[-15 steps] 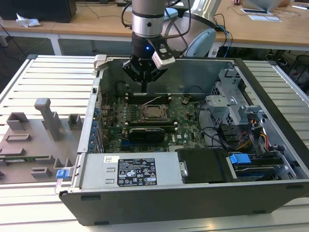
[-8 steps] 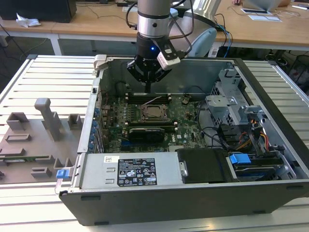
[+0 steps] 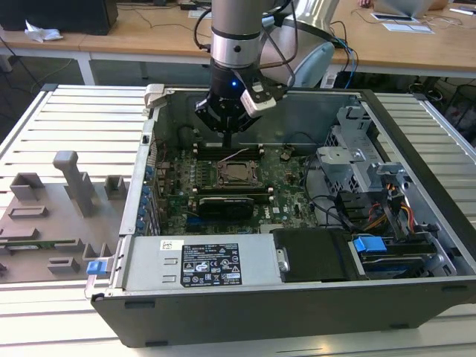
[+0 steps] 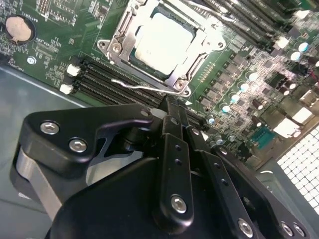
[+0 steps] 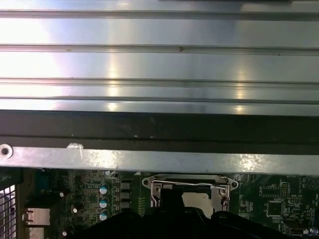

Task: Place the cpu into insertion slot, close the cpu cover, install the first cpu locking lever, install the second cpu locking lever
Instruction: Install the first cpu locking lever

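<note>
Arm: the gripper point(image 3: 227, 138) hangs above the green motherboard point(image 3: 286, 186) inside the open computer case point(image 3: 245, 316), just behind the socket toward the case's far wall.
Claw: in the second wrist view the black fingers point(image 4: 174, 154) lie pressed together, narrow, with nothing between them; their tip points at the long black memory slots point(image 4: 107, 82) beside the socket.
Cpu: the cpu point(image 4: 162, 42) sits flat in the insertion slot point(image 3: 236, 173), its pale metal top showing.
Cover: the cpu cover point(image 4: 132, 30) lies down around the chip, framing it.
Lever: one thin wire locking lever point(image 4: 144, 87) runs along the socket edge nearest the fingers; whether it is latched I cannot tell.
Surroundings: a silver power supply point(image 3: 216, 264) is at the case's near side, a grey fixture tray point(image 3: 52, 216) on the exterior view's left.
</note>
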You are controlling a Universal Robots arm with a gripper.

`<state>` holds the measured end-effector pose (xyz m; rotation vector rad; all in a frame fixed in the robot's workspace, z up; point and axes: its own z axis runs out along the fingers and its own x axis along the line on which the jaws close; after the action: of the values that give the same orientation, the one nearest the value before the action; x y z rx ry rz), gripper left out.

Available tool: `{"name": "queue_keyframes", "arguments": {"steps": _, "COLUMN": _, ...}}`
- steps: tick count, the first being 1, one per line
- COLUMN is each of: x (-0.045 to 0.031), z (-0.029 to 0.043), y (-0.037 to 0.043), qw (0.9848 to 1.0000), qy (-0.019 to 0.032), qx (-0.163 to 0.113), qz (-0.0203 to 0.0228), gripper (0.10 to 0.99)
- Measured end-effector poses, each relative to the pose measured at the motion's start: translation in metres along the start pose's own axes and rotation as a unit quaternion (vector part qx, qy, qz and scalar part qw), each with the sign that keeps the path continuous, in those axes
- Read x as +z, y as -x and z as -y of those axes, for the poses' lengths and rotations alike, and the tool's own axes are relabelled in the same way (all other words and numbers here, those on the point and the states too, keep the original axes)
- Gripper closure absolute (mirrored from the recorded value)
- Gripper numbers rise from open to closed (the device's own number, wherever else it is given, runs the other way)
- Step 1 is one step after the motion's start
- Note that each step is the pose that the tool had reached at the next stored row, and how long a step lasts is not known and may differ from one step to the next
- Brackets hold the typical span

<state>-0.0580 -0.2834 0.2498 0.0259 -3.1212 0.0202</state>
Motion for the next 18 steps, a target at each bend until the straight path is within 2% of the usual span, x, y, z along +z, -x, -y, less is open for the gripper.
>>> {"name": "queue_keyframes", "arguments": {"steps": 2, "x": 0.0012, "z": 0.0005, "y": -0.0002, "qw": 1.0000, "qy": 0.0067, "qx": 0.000, "qz": 0.0001, "gripper": 0.980}}
{"name": "queue_keyframes", "arguments": {"steps": 6, "x": 0.0092, "z": 0.0034, "y": -0.0002, "qw": 0.9999, "qy": 0.0131, "qx": 0.000, "qz": 0.0002, "gripper": 0.980}}
{"name": "queue_keyframes", "arguments": {"steps": 9, "x": 0.0117, "z": 0.0034, "y": -0.0002, "qw": 0.9997, "qy": 0.0230, "qx": 0.000, "qz": 0.0004, "gripper": 0.980}}
{"name": "queue_keyframes", "arguments": {"steps": 11, "x": 0.0137, "z": 0.0034, "y": -0.0001, "qw": 0.9996, "qy": 0.0276, "qx": -0.001, "qz": 0.0006, "gripper": 0.980}}
{"name": "queue_keyframes", "arguments": {"steps": 13, "x": 0.0166, "z": 0.0035, "y": -0.0001, "qw": 0.9996, "qy": 0.0295, "qx": -0.001, "qz": 0.0005, "gripper": 0.980}}
{"name": "queue_keyframes", "arguments": {"steps": 18, "x": 0.0266, "z": 0.0034, "y": 0.0045, "qw": 0.9996, "qy": 0.0297, "qx": -0.001, "qz": -0.0004, "gripper": 0.980}}
